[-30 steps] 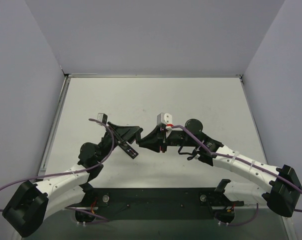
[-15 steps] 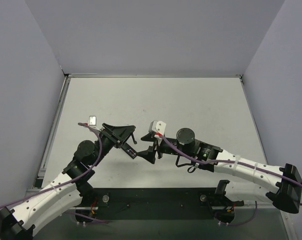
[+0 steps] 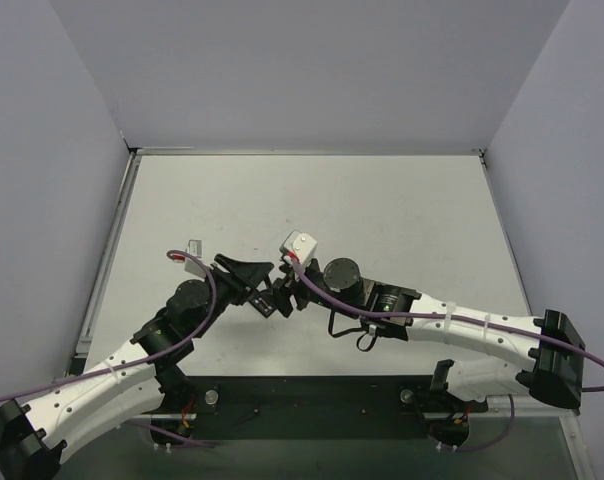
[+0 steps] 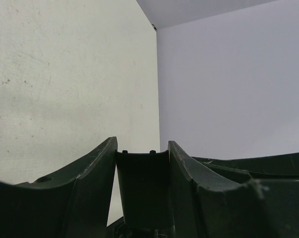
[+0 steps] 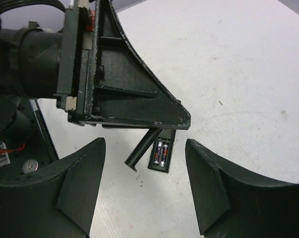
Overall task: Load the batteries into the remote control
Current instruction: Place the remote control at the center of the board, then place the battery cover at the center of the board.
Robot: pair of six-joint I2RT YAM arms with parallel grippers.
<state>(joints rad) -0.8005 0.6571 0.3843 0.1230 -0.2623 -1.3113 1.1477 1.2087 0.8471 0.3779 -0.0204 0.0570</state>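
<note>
The remote control (image 5: 163, 161) lies on the table with its back up and its compartment open, its far part hidden under my left gripper. The two batteries (image 5: 162, 151) sit side by side in the compartment. My left gripper (image 4: 142, 144) is shut on the short black cover piece (image 4: 142, 188), which slants down beside the compartment in the right wrist view (image 5: 141, 149). My right gripper (image 5: 145, 144) is open and empty above the remote, one finger on each side. In the top view the two grippers (image 3: 260, 283) (image 3: 285, 297) meet over the remote (image 3: 266, 303).
A dark base plate (image 3: 312, 395) runs along the near edge between the arm bases. Grey walls (image 3: 312, 70) enclose the table on three sides. Purple cables (image 3: 202, 300) trail along both arms.
Both grippers have moved down. The right gripper has closed in on the left one and now hangs over the remote's open compartment.
</note>
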